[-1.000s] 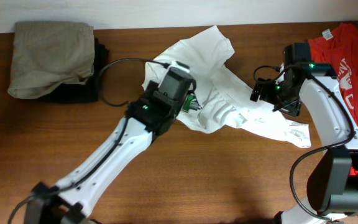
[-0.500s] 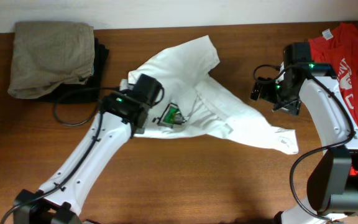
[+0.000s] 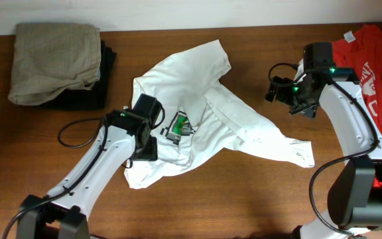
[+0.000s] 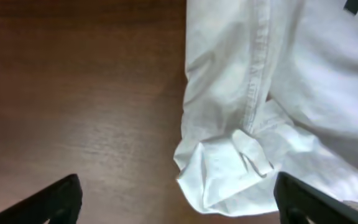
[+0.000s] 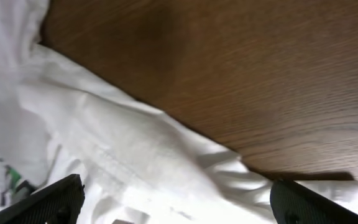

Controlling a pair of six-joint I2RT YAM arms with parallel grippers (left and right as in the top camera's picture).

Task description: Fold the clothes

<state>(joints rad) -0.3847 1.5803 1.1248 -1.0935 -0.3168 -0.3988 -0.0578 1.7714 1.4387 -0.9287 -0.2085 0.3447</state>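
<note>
The clothes, a white T-shirt (image 3: 244, 126) with a small green-and-black print (image 3: 180, 126), lie crumpled and partly spread across the middle of the table. My left gripper (image 3: 146, 151) hangs over the shirt's front-left part. It is open, and in the left wrist view a bunched hem corner of the shirt (image 4: 229, 174) lies on the wood between its wide-set fingers (image 4: 178, 193). My right gripper (image 3: 277, 93) hovers just off the shirt's right side, open and holding nothing. In the right wrist view the white cloth (image 5: 123, 149) lies below this open gripper (image 5: 176, 193).
A folded khaki garment (image 3: 55, 60) lies on a black one (image 3: 103, 79) at the back left. A red T-shirt with white print (image 3: 370, 60) lies at the back right under the right arm. The left arm's cable (image 3: 78, 133) loops over the wood.
My left gripper pulled the shirt leftward and toward the front, then opened and let go. The shirt's front-left part now lies spread on the table. The right arm has barely moved.
</note>
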